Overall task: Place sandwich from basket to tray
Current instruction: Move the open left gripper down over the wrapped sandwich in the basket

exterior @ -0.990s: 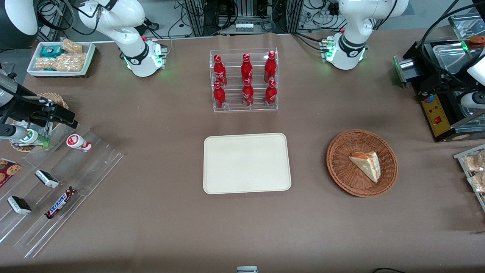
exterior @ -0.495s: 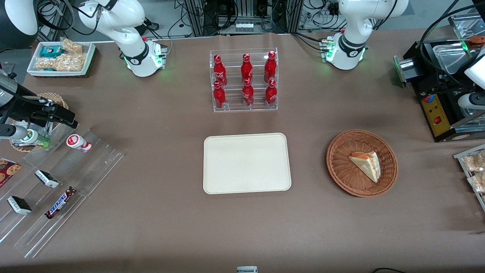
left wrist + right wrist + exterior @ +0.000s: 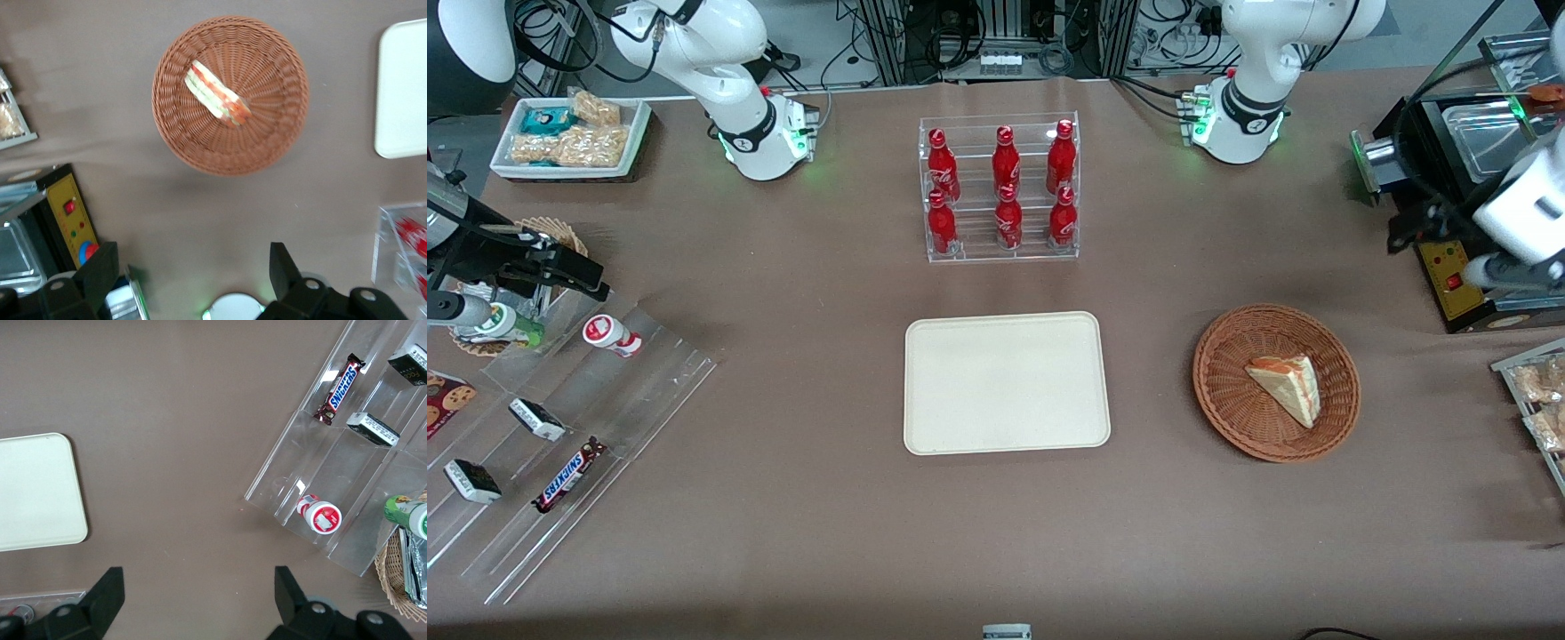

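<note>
A: Running across the counter [image 3: 800, 533] from the parked arm's end, a bar reading SNICKERS [image 3: 567, 485] is lying on the clear stepped stand; the red bottles [image 3: 1005, 187] are showing script I cannot read.

B: And the tray [image 3: 1007, 382] is sitting bare, with the sandwich [image 3: 1286, 388] lying in the basket [image 3: 1227, 418] toward the working arm's end.

A: It is probably going to handle light and soft, so the broad bread faces look the safest hold.

B: The gripper [image 3: 193, 283] is hanging above the counter beside the basket, jaws spread and holding nothing.
</note>
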### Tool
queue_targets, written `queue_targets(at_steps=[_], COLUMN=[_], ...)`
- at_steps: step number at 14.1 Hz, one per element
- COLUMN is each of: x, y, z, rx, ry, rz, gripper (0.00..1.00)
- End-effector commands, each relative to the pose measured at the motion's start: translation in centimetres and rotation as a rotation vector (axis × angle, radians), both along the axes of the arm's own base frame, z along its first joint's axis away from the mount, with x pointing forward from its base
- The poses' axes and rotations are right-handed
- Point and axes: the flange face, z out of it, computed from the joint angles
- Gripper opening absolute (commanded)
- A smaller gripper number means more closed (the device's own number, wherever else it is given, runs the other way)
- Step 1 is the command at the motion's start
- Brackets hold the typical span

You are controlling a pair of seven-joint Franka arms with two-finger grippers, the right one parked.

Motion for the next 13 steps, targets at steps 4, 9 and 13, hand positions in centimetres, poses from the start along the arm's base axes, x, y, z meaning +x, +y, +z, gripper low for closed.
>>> queue_targets(at_steps=[4, 9, 13], x=[1.3, 0.7, 1.4], y=[-0.5, -0.9, -1.7], z=[-14.3, -21.8, -24.0], rx=[0.028, 0.041, 0.062], ry=[-0.046, -0.147, -0.200], rz=[0.053, 0.289, 0.723], gripper=[1.00, 1.00, 1.00])
